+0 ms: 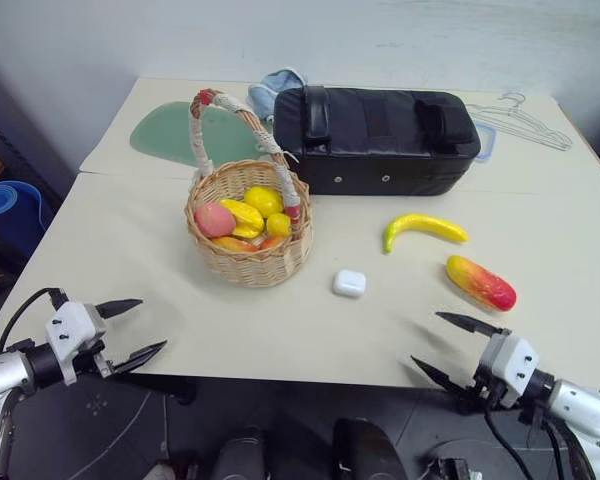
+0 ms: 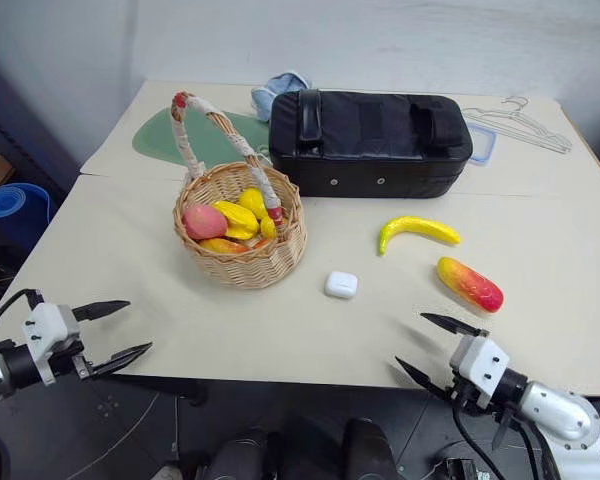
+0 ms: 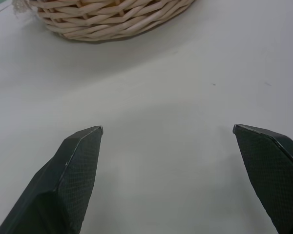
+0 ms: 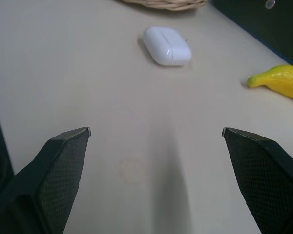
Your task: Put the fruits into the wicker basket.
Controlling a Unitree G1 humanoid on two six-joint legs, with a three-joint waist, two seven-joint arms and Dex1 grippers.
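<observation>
The wicker basket [image 1: 250, 240] stands left of the table's middle, holding several yellow and red fruits. To its right a yellow banana [image 1: 423, 229] lies on the table, and a red-to-yellow mango-like fruit [image 1: 480, 283] lies nearer the front right. My left gripper [image 1: 138, 329] hovers open over the front left edge, empty. Over the front right edge my right gripper [image 1: 456, 342] is open and empty too, just in front of the mango-like fruit. The right wrist view catches the banana's tip [image 4: 279, 81].
A small white case [image 1: 349, 283] lies between the basket and the fruits. A long black bag [image 1: 375, 139] stands behind them, with a green mat [image 1: 165, 132], a blue cloth [image 1: 275, 87] and a wire hanger [image 1: 525, 122] at the back.
</observation>
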